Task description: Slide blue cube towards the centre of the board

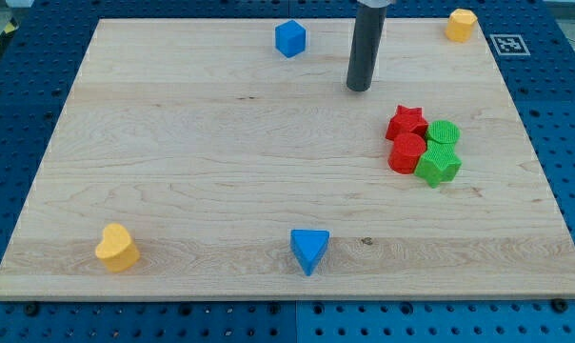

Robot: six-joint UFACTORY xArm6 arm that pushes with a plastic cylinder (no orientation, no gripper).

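The blue cube (pixel 290 38) sits near the top edge of the wooden board (pixel 221 162), a little left of the middle. My tip (pixel 360 88) stands on the board to the right of the cube and slightly below it, apart from it by about a rod's length. Nothing touches the cube.
A red star (pixel 406 121), a red cylinder (pixel 407 152), a green cylinder (pixel 444 132) and a green star-like block (pixel 439 166) cluster at the right. A blue triangle (pixel 309 250) lies at the bottom middle, a yellow heart (pixel 116 247) at the bottom left, a yellow block (pixel 461 24) at the top right.
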